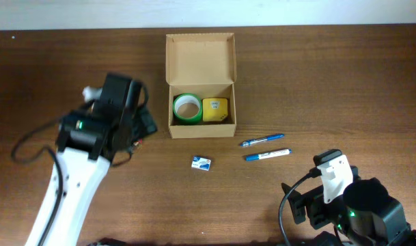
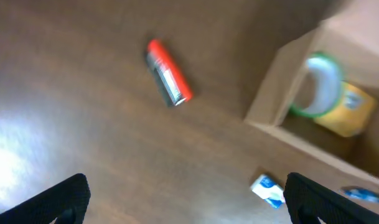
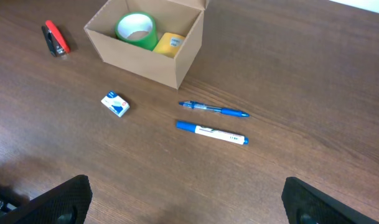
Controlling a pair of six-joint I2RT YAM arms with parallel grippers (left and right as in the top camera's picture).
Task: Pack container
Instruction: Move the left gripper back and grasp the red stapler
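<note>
The container stands at 12 o'clock on the tabletop, flap lid open, with a green tape roll and a yellow item inside. The left tool, at 9 o'clock, is spread and empty. The right tool, at 5 o'clock, is spread and empty. Two pens lie at 4 o'clock of the container.

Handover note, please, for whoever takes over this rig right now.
Left gripper open, empty, over the table left of the box, near the stapler.
Right gripper open, empty, short of the pen and marker.
Box lid open; tape and a yellow item inside.
Done: those two packed.
Left: stapler, small blue pack, pen, marker lie on the table; lid likely to shut last.
</note>
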